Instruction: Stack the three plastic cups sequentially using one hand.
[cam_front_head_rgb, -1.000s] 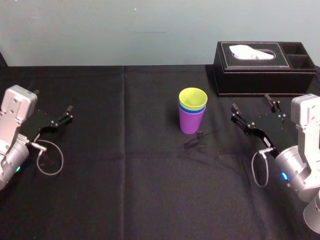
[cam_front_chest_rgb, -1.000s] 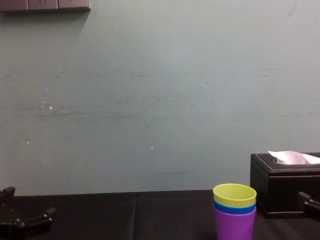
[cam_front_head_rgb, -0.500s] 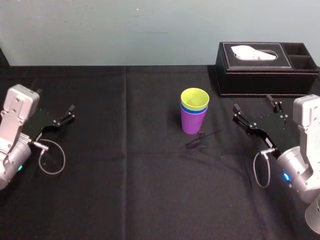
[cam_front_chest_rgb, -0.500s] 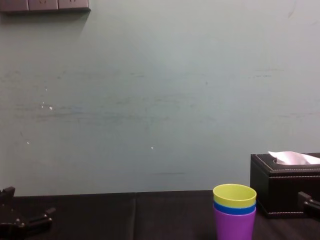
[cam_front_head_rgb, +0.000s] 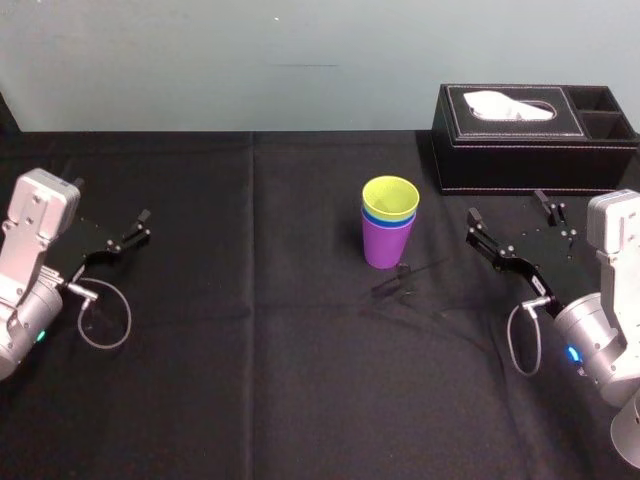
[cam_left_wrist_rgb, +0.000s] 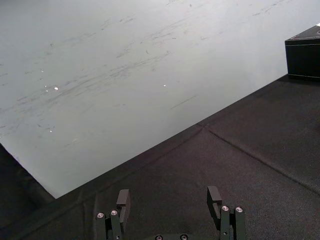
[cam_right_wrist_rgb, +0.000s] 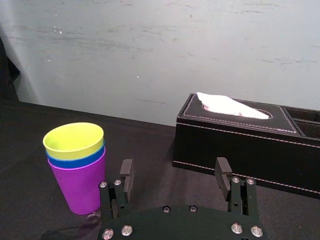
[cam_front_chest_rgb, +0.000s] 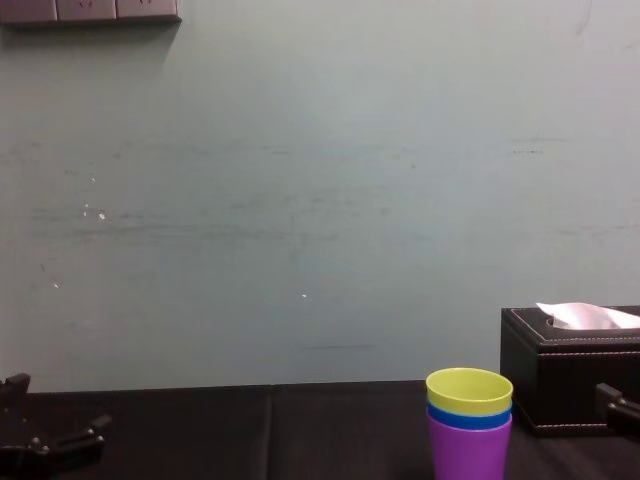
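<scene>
three plastic cups (cam_front_head_rgb: 388, 225) nested upright on counter (cam_front_head_rgb: 300, 350) (purple lowest, yellow-green top) | ahead-left of right end effector (cam_right_wrist_rgb: 174, 165) — jaws spread, empty, nearer arm | left end effector (cam_left_wrist_rgb: 168, 196) spread, well apart — parked | stacking judged complete

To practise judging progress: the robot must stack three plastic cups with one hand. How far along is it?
Done: the yellow-green cup sits in the blue cup, which sits in the purple cup, one upright stack. In hand: nothing; the right gripper is open beside the stack, the left gripper open off to the left. Left: nothing that shows.
</scene>
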